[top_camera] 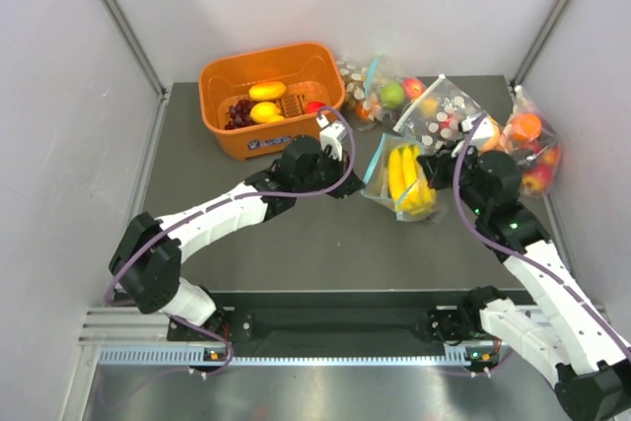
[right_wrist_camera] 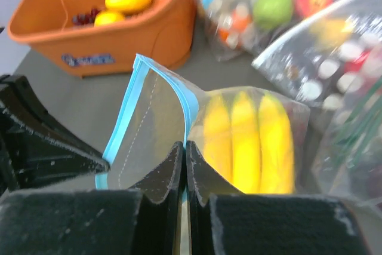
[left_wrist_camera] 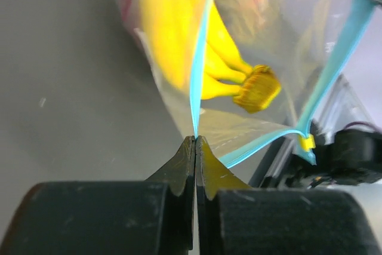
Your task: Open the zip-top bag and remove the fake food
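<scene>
In left end effector [left_wrist_camera: 196, 138], right end effector [right_wrist_camera: 184, 144] — zip-top bag [top_camera: 383, 179], pinched.

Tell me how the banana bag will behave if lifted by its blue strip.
Probably floppy: the bag is thin, creased film that already bows where it is pinched. It would likely sag toward the bananas, whose bulk fills one end.

My left arm [top_camera: 227, 212] stretches from its base at the near left diagonally forward and to the right. My left gripper [left_wrist_camera: 195, 143] has its fingers pressed flat together, pinching one lip of the zip-top bag [right_wrist_camera: 149, 128]. My right arm [top_camera: 537, 263] angles forward and leftward. My right gripper [right_wrist_camera: 184, 147] is clamped tight on the other lip, facing the left one, close by.
</scene>
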You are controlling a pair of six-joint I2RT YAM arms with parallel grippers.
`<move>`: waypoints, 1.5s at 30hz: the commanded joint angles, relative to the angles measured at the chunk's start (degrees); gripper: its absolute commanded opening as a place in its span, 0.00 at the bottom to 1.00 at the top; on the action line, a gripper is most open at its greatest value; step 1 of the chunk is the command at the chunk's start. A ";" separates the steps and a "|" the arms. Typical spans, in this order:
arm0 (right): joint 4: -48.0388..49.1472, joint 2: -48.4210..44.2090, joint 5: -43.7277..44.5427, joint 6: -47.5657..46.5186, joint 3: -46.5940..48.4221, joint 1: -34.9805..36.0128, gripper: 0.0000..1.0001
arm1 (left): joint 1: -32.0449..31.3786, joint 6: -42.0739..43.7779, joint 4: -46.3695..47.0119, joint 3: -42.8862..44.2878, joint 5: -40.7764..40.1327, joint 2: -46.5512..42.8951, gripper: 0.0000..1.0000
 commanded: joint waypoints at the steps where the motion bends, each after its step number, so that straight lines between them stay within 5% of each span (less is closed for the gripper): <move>1: 8.04 2.57 -6.82 2.72 -6.40 0.03 0.00 | 1.84 0.57 1.72 -5.32 -1.96 -0.77 0.00; 7: 17.56 7.49 -7.18 6.32 -14.76 6.61 0.00 | 2.10 2.68 -6.36 -10.33 -13.00 0.38 0.00; 15: 17.39 10.14 -3.41 6.24 -10.90 13.30 0.00 | 0.18 3.64 -7.15 -15.00 -20.77 -7.00 0.00; 17: 16.69 9.70 -2.53 6.06 -9.50 14.88 0.00 | -1.05 6.09 -7.68 -14.12 -21.65 -9.46 0.09; 18: 16.16 9.61 -2.00 6.06 -8.97 15.41 0.00 | -2.54 6.71 -7.69 -14.12 -22.09 -10.34 0.25; 19: 15.72 9.52 -1.82 5.98 -8.53 16.20 0.00 | -3.34 7.24 -7.42 -14.21 -22.61 -12.70 0.31; 24: 13.96 9.35 -0.42 5.54 -6.07 18.31 0.00 | -8.97 12.16 -3.91 -15.52 -22.29 -21.32 0.53; 29: 13.43 8.29 -0.24 6.06 -5.80 19.89 0.00 | -9.06 17.61 4.08 -19.39 -15.08 -25.20 0.56; 36: 13.17 5.92 -0.06 6.94 -6.50 21.21 0.00 | -9.06 21.05 16.65 -23.26 -2.85 -19.85 0.50; 45: 13.17 4.60 -0.94 7.82 -7.12 22.27 0.00 | -9.06 21.66 24.39 -22.38 -4.60 -12.64 0.49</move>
